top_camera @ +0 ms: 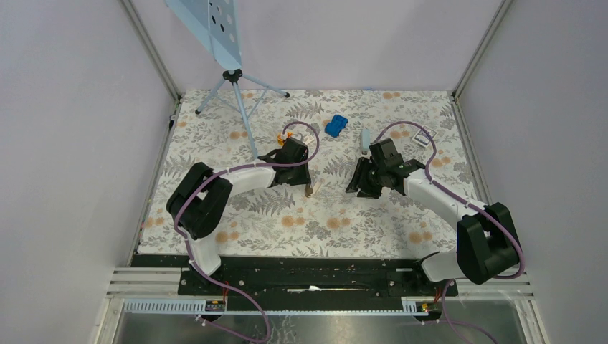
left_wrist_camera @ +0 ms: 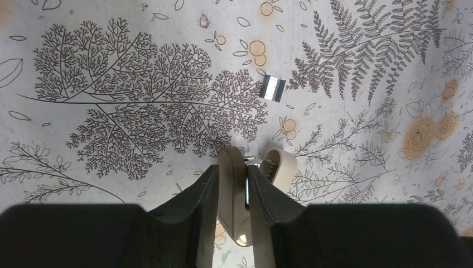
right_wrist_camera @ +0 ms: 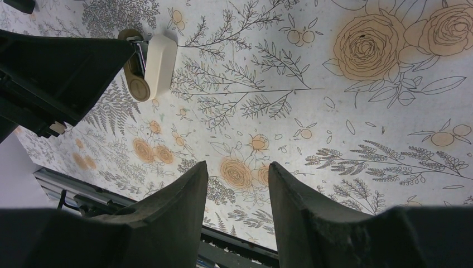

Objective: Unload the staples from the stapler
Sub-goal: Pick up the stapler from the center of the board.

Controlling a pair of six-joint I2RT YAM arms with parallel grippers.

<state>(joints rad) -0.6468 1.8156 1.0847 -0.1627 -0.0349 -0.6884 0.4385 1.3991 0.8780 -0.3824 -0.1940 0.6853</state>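
On the fern-and-rose patterned bench, a tripod stands well behind and to the left of the stapler. The left gripper has its jaws closed on that stapler, a small beige-and-cream one. Its darker tan arm is pinched between the two black fingers, and the paler cream arm splays out to the right of it, with a sliver of bright metal showing in the gap between the two arms. The staples lie loose on the bench beyond the stapler's tip and slightly to its right, apart from it. They form a tiny short strip, silvery-grey with fine ribs, darker at one end, lying flat and a little askew between a printed fern frond and a bushy branch. A blue object rests farther back from the stapler. To the stapler's right, the right gripper hangs above the bench with its jaws apart and nothing between them.
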